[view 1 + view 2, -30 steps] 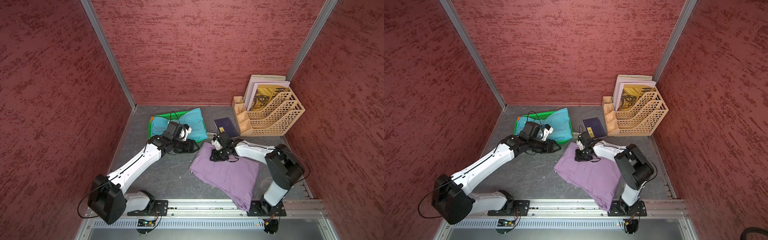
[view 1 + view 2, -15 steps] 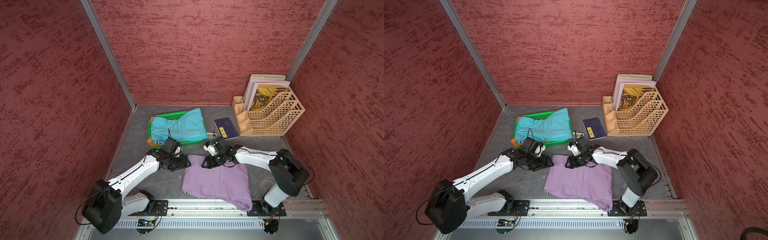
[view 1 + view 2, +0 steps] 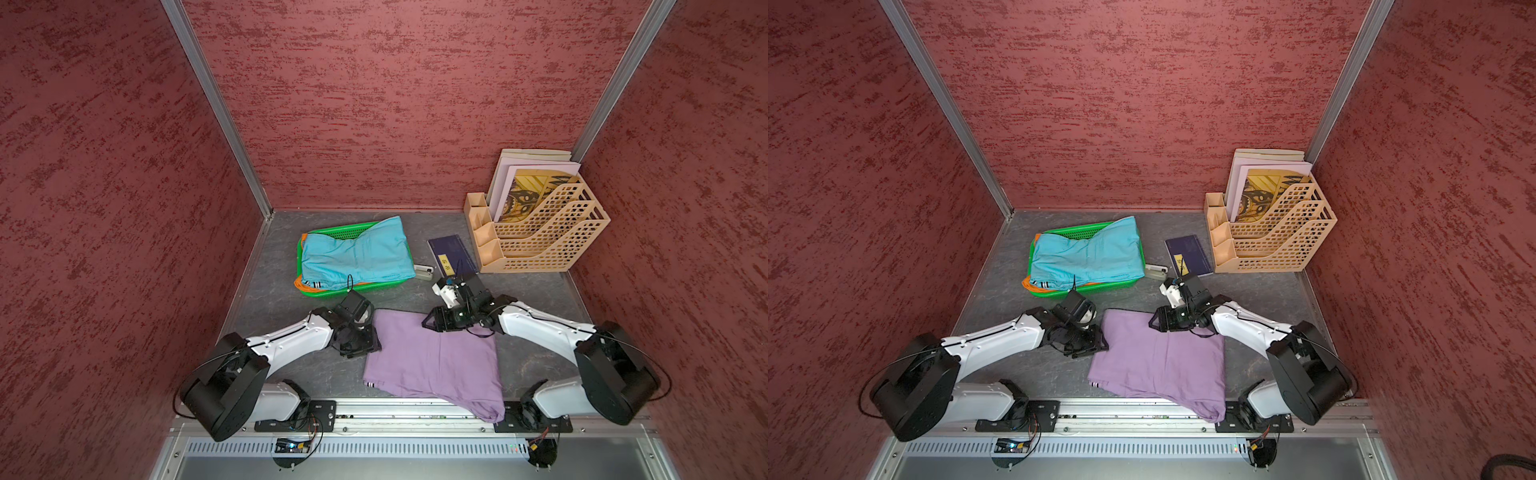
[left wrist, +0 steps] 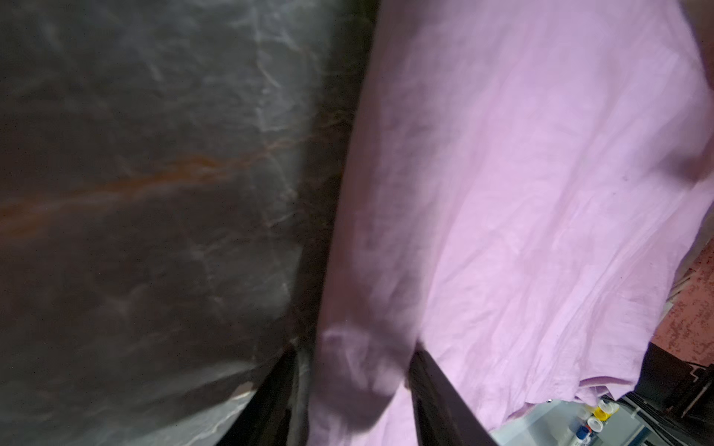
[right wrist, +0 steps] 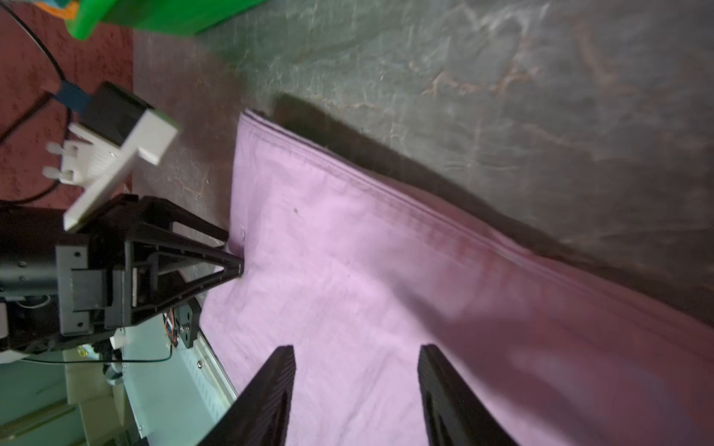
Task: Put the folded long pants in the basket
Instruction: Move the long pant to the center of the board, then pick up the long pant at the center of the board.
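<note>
In both top views the lilac pants (image 3: 436,361) (image 3: 1163,365) lie flat on the table (image 3: 399,299), at 5 o'clock from the green basket (image 3: 353,291). The basket holds teal pants (image 3: 357,253) over orange pants (image 3: 300,284). The left gripper (image 3: 370,348) is at the lilac cloth's 9 o'clock edge and the right gripper (image 3: 428,324) is at its 12 o'clock edge.

Left wrist view: jaws spread, straddling the cloth's edge (image 4: 521,193).

Right wrist view: jaws spread over the cloth (image 5: 386,251).

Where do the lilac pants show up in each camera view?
Top view: lilac pants lie flat, front centre.
Top view: same spot, front centre.
Left wrist: large, their edge at the left claw.
Right wrist: large, filling the middle.
Shared landmark: left claw at the pants' edge.
</note>
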Robot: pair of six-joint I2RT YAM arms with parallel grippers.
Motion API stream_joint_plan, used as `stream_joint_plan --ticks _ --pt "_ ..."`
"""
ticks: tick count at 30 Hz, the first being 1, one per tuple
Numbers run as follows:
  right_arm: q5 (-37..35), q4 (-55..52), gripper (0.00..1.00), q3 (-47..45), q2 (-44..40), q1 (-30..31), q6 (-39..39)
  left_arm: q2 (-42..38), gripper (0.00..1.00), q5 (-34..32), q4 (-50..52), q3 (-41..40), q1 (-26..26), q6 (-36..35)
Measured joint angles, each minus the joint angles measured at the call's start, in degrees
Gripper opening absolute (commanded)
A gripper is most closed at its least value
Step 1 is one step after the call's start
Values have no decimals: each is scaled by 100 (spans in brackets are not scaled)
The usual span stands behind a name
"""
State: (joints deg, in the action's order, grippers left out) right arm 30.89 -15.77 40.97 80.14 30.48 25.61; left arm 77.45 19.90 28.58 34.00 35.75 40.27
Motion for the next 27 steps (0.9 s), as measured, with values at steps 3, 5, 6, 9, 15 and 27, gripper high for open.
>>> stream_joint_plan --ticks 3,5,6,9,15,27 --pt "4 -66 58 -13 -330 -330 42 188 20 35 -142 59 28 7" --pt "2 -138 58 -15 -573 -575 42 275 0 -15 -186 63 28 50" --pt "0 -192 59 -15 -691 -717 37 297 0 7 -199 74 20 46" --pt "-2 -328 58 -15 -883 -1113 26 243 0 -74 -208 72 -26 127" --pt "-474 -863 70 -15 -800 -1676 50 -516 0 -695 164 -214 -970 153" --pt "-22 -719 68 -1119 -599 -1902 417 -986 0 -1001 586 -466 -1582 122"
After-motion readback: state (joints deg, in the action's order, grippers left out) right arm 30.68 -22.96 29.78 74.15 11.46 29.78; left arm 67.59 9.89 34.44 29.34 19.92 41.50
